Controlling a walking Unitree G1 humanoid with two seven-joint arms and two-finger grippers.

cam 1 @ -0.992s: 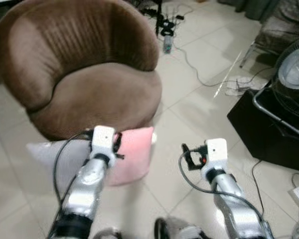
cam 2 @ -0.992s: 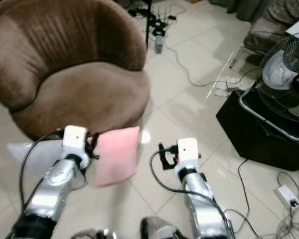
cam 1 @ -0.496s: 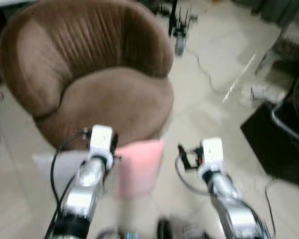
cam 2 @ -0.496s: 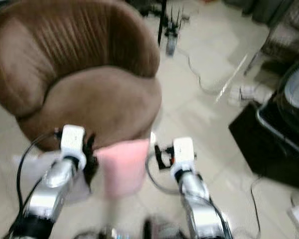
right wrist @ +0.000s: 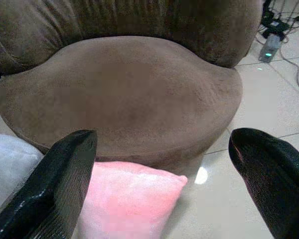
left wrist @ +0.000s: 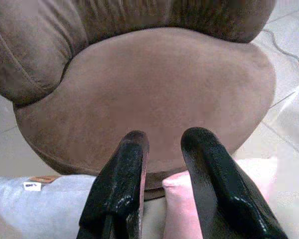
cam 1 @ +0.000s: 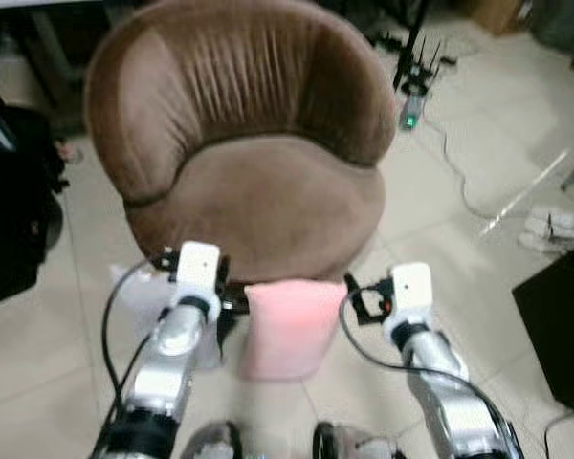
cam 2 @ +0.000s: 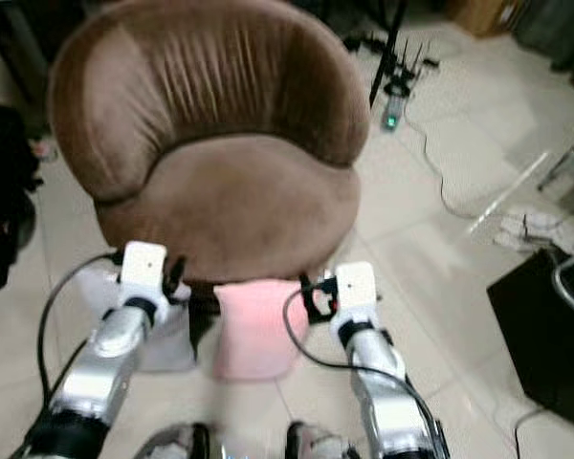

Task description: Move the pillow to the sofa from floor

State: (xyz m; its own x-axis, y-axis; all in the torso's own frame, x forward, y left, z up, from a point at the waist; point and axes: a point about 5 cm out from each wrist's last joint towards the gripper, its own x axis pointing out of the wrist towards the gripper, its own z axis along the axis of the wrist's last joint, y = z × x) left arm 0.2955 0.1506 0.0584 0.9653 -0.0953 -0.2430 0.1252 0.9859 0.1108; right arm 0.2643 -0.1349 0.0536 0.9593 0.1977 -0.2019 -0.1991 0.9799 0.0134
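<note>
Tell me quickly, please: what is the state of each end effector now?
Left end effector: nearly closed, holding nothing, just left of the soft pink square pillow.
Right end effector: open wide, empty, beside that pillow.

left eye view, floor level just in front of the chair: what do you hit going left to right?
Pale grey pillow → left gripper → pink plush pillow → right gripper → black box at the right edge. The round brown velvet chair sits behind the pillows.

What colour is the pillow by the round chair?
The pillow is pink, clearest in the right eye view.
</note>
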